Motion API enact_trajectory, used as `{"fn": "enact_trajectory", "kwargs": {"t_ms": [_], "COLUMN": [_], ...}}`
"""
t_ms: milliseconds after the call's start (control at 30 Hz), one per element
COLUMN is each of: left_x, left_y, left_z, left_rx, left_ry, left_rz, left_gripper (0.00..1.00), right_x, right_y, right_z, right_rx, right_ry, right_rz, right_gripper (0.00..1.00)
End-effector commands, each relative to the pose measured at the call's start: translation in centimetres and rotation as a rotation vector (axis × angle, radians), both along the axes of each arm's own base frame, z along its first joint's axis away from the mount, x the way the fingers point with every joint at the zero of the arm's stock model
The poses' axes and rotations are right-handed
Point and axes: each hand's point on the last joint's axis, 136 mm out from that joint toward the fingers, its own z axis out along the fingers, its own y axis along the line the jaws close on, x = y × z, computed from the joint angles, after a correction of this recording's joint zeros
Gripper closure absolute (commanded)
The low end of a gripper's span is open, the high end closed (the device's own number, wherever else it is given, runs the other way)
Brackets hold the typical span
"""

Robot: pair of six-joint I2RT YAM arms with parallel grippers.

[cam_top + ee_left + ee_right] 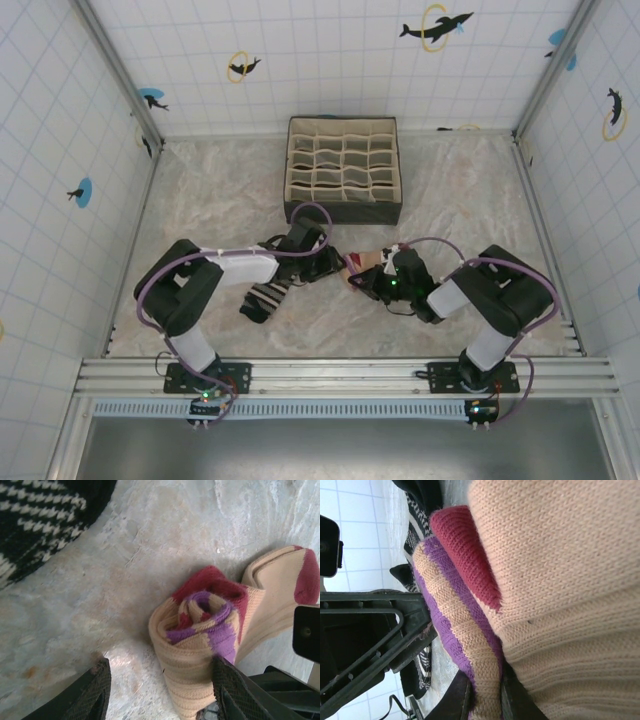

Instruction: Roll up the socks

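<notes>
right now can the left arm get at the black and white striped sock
Probably yes: the striped sock lies uncovered just beside the left end effector, whose jaws stand open at the tan sock; it would only need to shift over.

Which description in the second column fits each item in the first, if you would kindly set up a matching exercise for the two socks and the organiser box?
1. tan sock
2. striped sock
3. organiser box

A. stands at the far side of the table
B. partly rolled into a spiral
C. black and white stripes

Pairs: 1-B, 2-C, 3-A
</notes>
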Motion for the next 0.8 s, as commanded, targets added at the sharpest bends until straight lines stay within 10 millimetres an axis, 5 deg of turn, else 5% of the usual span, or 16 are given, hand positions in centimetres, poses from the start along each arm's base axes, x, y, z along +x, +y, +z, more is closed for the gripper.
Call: {"fn": "enact_trajectory", "kwargs": {"t_ms": [0,300,567,767], "left_x": [0.4,-0.6,-0.2,2.0], "left_y": [-1.1,-1.9,-0.9,-0.8], "left_z": [-0.1,-1.9,-3.5,-2.6], "left_rx": [-0.016,-0.015,0.086,0.173], "left_ry": [-0.024,0.018,0.039,0.002], "left_rz": [-0.010,-0.009,0.026,0.005], "left_gripper": [0.44,0.52,0.93,1.00], "right_x": [-6.5,-6.3,-4.9,-2.2], "right_y": [-6.1,-6.0,-5.4,-3.5], "right_z": [-8.8,-8.6,-7.6,-4.3], "right_rx": [-0.284,-0.254,-0.220,-0.238], "right_ry": [0.357,0.364,0.295,0.107], "right_rz": [-0.050,-0.062,-0.051,0.045], "right_gripper": [1.00,1.00,1.00,0.70]}}
